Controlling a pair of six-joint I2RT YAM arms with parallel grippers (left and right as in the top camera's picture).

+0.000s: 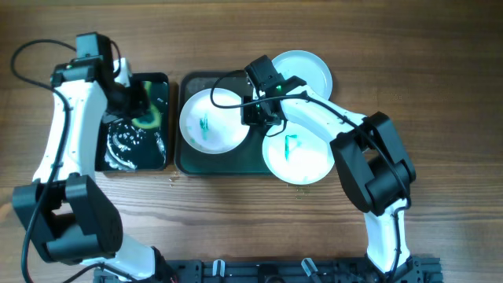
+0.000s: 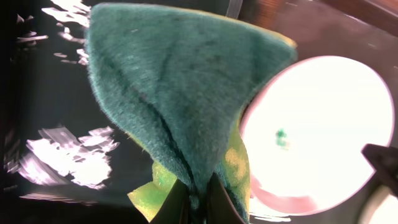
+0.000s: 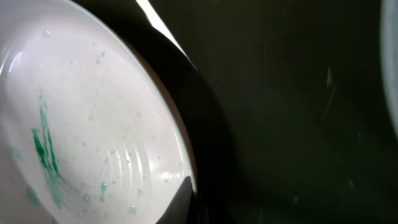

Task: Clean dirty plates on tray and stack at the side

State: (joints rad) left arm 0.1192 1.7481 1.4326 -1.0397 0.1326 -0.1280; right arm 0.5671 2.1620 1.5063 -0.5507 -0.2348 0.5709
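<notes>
— Why does the left pincer (image 2: 198,200) hang over the tub (image 1: 167,134)?
— It is clamped on the one sponge (image 2: 180,93), probably to wet it. The right pincer (image 1: 261,115) is at the left plate (image 1: 206,124), perhaps to steady it. I cannot tell whether it grips.
— How many plates?
— Three. The near-right plate (image 1: 302,161) and far-right plate (image 1: 308,69) overlap the one tray (image 1: 236,161). Two show smears.

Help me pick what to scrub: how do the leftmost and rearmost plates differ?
The leftmost plate carries teal smears at its centre; the rearmost plate shows none. The leftmost plate lies inside the tray; the rearmost plate reaches past its far rim. Both are round, white and alike in size.
</notes>
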